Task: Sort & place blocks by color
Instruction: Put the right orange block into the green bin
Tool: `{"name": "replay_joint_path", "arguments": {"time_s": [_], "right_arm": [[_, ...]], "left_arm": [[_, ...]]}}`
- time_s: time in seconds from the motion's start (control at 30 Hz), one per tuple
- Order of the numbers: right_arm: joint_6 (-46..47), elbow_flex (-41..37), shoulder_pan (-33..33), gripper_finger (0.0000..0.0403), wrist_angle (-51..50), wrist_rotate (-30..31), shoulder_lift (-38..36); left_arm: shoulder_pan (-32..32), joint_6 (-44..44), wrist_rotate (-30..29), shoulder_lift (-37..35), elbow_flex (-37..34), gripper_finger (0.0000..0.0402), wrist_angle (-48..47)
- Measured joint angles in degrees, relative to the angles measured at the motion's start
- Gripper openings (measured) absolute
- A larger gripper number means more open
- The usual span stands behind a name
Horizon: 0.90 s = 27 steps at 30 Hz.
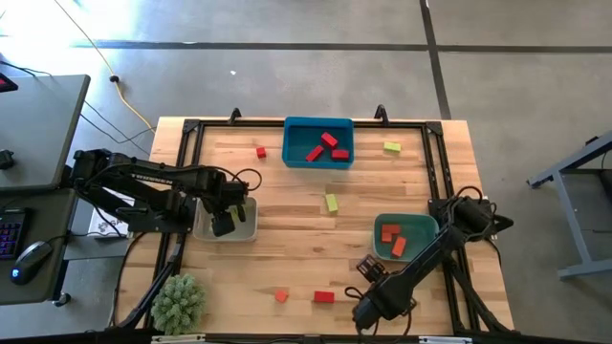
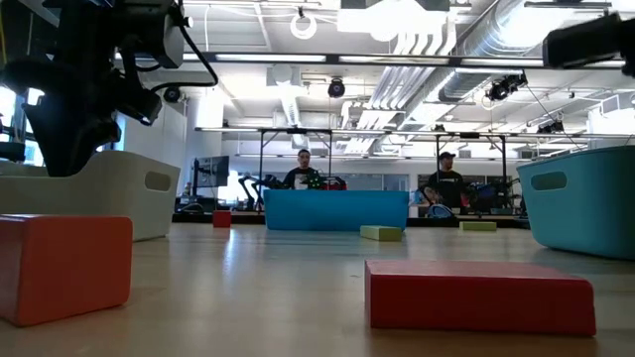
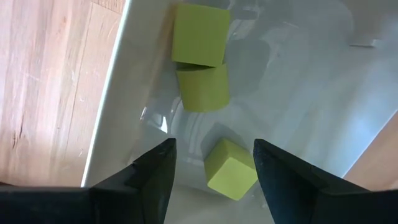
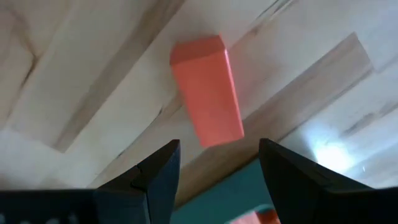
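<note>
Left end effector (image 3: pixel 213 163), wide, above yellow-green blocks (image 3: pixel 200 34); right end effector (image 4: pixel 219 163), wide, above orange-red block (image 4: pixel 208 90).

The left arm reaches in from the table's left edge, its elbow bent, and the left gripper (image 1: pixel 226 218) hangs pointing down with its two dark fingers spread apart. The right arm stretches diagonally toward the table's near edge, and the right gripper (image 1: pixel 369 272) likewise has its fingers parted, holding nothing.

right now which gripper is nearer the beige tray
Left. The left gripper hangs over the beige tray, jaws open above its green blocks. The right gripper is across the table.
</note>
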Motion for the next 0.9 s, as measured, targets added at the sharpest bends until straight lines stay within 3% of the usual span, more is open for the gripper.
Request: {"name": "replay_joint_path", "arguments": {"time_s": [0.9], "right_arm": [[-0.1,-2.7,0.0,0.0206,12.1,-0.1,1.4]], "left_arm": [[0.0,0.0,0.0,0.0,0.0,0.0204,0.0]]}}
